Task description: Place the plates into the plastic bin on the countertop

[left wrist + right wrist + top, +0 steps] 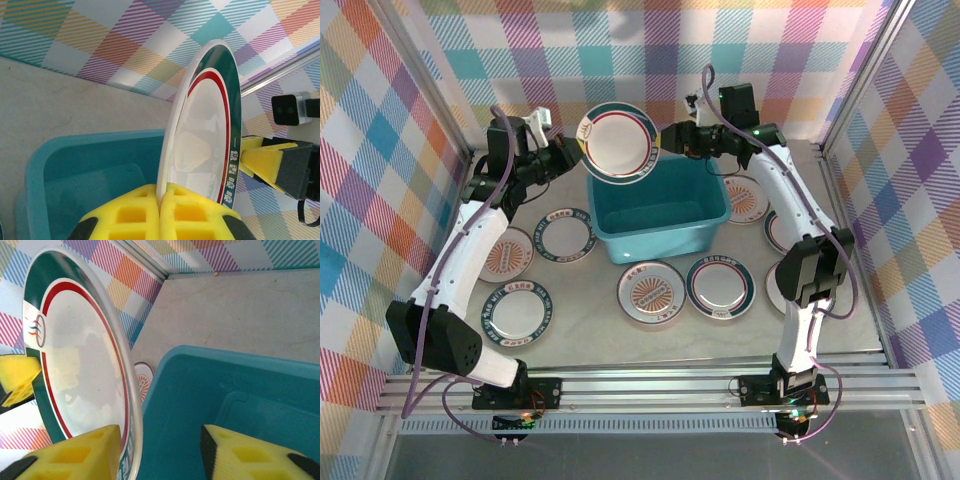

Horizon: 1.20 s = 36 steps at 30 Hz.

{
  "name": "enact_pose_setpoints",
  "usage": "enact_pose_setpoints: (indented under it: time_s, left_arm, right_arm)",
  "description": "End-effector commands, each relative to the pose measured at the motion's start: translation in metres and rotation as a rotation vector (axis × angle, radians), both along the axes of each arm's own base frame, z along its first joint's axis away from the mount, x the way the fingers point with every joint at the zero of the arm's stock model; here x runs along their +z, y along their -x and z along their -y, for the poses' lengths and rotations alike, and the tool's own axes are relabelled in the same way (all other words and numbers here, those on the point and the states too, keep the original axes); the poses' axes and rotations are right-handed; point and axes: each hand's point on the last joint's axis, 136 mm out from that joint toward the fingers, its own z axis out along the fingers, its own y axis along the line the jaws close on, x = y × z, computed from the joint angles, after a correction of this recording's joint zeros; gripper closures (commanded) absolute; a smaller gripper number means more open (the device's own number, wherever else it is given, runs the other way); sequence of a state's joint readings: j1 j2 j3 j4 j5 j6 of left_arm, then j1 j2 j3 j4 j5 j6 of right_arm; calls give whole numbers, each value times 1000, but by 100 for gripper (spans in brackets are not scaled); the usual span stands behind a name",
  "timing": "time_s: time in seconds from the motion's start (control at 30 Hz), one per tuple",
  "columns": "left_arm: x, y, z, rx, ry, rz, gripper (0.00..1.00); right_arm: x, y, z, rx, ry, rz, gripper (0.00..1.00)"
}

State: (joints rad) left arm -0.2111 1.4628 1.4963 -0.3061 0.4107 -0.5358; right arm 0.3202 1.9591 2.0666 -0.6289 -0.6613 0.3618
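Observation:
A white plate (617, 140) with a dark teal rim and a red ring hangs tilted above the far left corner of the teal plastic bin (665, 240). My left gripper (572, 150) is shut on its left rim; in the left wrist view the yellow pads (190, 210) pinch the plate (205, 130) edge-on. My right gripper (665, 138) straddles the opposite rim and is open. In the right wrist view one finger lies against the plate (80, 360) face. The other stands apart over the bin (240, 400). The bin (75, 175) holds nothing.
Several more plates lie flat on the countertop (600, 345): three left of the bin (506, 255) (566, 233) (516, 310), two in front (651, 293) (720, 285), one at the right (745, 198), with others partly under the right arm. Plaid walls enclose the space.

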Motion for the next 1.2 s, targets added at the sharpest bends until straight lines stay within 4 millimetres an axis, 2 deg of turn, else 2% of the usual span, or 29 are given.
enact_pose_setpoints:
  time_s: [0.0, 0.33, 0.5, 0.6, 0.7, 0.9, 1.03, 1.17]
  left_arm:
    - [29, 1, 11, -35, 47, 87, 100]
    - [21, -4, 18, -48, 50, 70, 100]
    - [19, -6, 19, -51, 50, 68, 100]
    - [17, -6, 20, -49, 48, 66, 100]
    - [17, -6, 20, -49, 49, 67, 100]
    - [18, -5, 21, -52, 48, 70, 100]
    - [17, -4, 22, -52, 47, 69, 100]
    - [14, -3, 20, -44, 35, 63, 100]
  right_arm:
    - [14, 1, -8, 25, -43, 14, 55]
    - [8, 3, -15, 51, -90, -43, 67]
    - [5, 5, -18, 63, -107, -72, 69]
    - [4, 5, -19, 64, -109, -79, 74]
    - [2, 4, -20, 58, -105, -87, 70]
    - [-2, 5, -22, 60, -99, -97, 67]
    - [-5, 6, -24, 59, -94, -105, 82]
    - [-4, 6, -22, 51, -93, -95, 88]
